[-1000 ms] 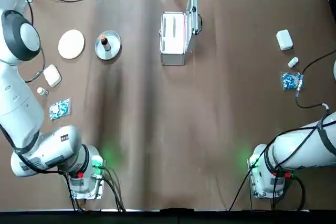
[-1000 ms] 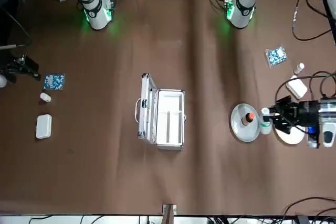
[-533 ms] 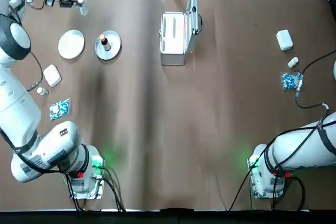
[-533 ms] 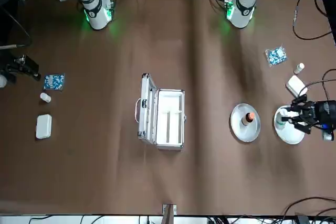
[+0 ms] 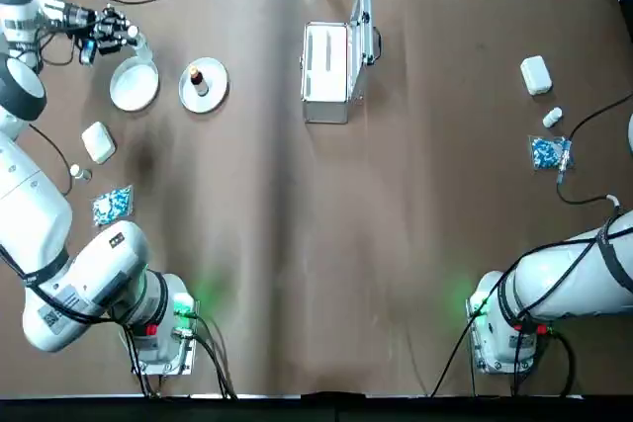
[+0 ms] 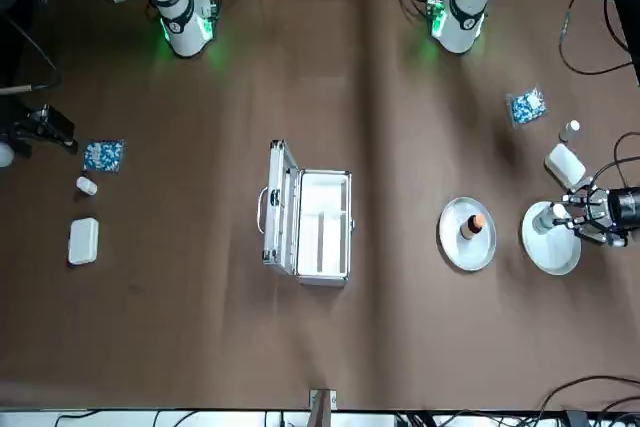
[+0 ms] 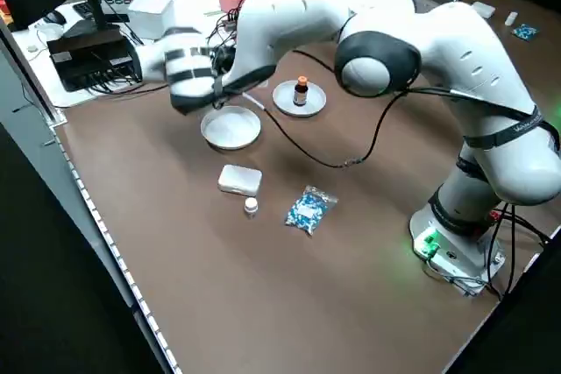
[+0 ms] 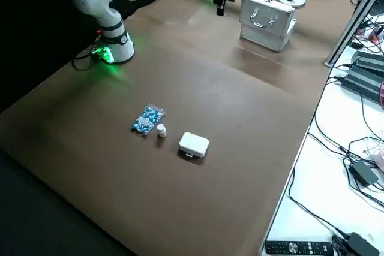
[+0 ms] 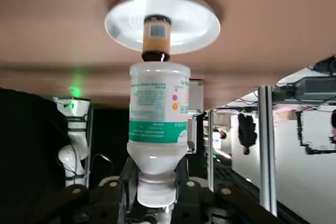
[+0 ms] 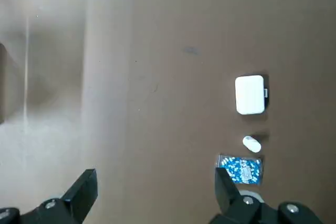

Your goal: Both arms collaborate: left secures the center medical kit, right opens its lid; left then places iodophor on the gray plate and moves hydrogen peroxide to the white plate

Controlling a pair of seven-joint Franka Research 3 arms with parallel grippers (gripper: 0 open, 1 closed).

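Wide bare desk (image 5: 326,244) lies open between the arm bases and the medical kit (image 5: 331,71), whose raised lid (image 5: 364,17) walls its right side, while the left hand (image 5: 127,35) with the hydrogen peroxide (image 9: 159,129) crowds the white plate (image 5: 135,86) beside the gray plate (image 5: 204,86).

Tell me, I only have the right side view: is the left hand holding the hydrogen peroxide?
Observer: Yes. The left wrist view shows the left hand shut on the hydrogen peroxide, at its cap end.
Operator: Is it at the white plate?
Observer: The front view shows the bottle over the white plate's edge; contact unclear.
Operator: And the right hand?
Observer: Its wrist view shows the right hand open above the table.
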